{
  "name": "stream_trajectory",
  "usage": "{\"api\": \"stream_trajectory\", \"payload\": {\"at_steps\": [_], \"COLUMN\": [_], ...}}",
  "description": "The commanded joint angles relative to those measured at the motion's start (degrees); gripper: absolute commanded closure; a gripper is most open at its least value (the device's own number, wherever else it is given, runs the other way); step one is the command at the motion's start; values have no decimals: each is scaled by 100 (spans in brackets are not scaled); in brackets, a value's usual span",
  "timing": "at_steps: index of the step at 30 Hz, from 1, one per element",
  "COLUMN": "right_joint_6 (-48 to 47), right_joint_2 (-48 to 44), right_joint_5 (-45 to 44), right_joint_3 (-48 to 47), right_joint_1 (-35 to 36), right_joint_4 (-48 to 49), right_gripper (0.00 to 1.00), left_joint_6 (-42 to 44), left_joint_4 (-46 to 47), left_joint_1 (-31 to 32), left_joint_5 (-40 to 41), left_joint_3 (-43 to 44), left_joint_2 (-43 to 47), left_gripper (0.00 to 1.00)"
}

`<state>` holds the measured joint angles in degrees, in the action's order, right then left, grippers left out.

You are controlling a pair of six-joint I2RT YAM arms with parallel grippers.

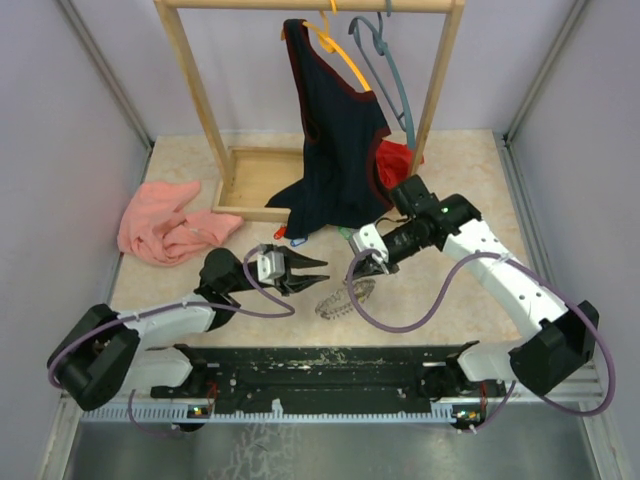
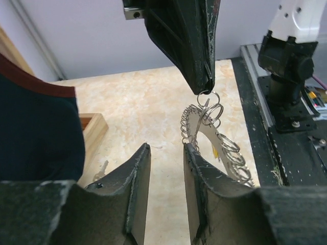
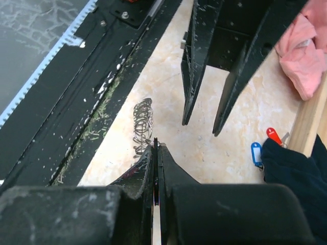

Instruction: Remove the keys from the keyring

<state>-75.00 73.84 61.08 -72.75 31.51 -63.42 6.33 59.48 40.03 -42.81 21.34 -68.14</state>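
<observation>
Beneath right end effector (image 2: 204, 88), keyring (image 2: 218, 139) pinched at top edge

One keyring of silver wire loops (image 1: 338, 298) is counted. Three small tagged keys are made out, a blue-tagged key (image 3: 256, 153), a red-tagged key (image 3: 273, 135) and a green-tagged key. Two plastic hangers are seen, an orange hanger (image 1: 345, 62) and a grey-blue hanger (image 1: 392, 85). One crumpled pink cloth (image 1: 165, 225) is seen, along with two black end effectors, the left end effector (image 1: 326, 271) and the right end effector (image 1: 357, 287).
</observation>
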Motion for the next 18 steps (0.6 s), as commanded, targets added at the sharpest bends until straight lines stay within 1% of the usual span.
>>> {"api": "stream_trajectory", "payload": {"at_steps": [1,4,6,8,10,13,15,18], "right_joint_6": [-2220,-2785,-2910,-3065,-3298,-3943,-4272,-4329], "right_joint_2": [253,535,642,729,850,1096,1228,1328], "right_joint_5": [353,81,-127,-298,-394,-404,-345,-319], "right_joint_3": [-243,-463,-536,-576,-675,-886,-993,-1074], "right_joint_1": [131,197,221,231,233,248,250,293], "right_joint_4": [-1045,-1373,-1353,-1323,-1402,-1826,-2112,-2175], "right_gripper": [100,100,100,100,100,100,100,100], "left_joint_6": [288,311,396,555,781,1064,1142,1213], "left_joint_4": [859,1303,1339,1181,807,387,403,459], "left_joint_1": [64,176,250,330,439,592,642,644], "left_joint_5": [-711,-756,-742,-663,-535,-284,-67,175], "left_joint_3": [-116,-247,-323,-394,-395,-394,-411,-412], "left_joint_2": [-511,-711,-715,-634,-572,-622,-743,-899], "left_gripper": [60,55,54,52,51,50,49,49]}}
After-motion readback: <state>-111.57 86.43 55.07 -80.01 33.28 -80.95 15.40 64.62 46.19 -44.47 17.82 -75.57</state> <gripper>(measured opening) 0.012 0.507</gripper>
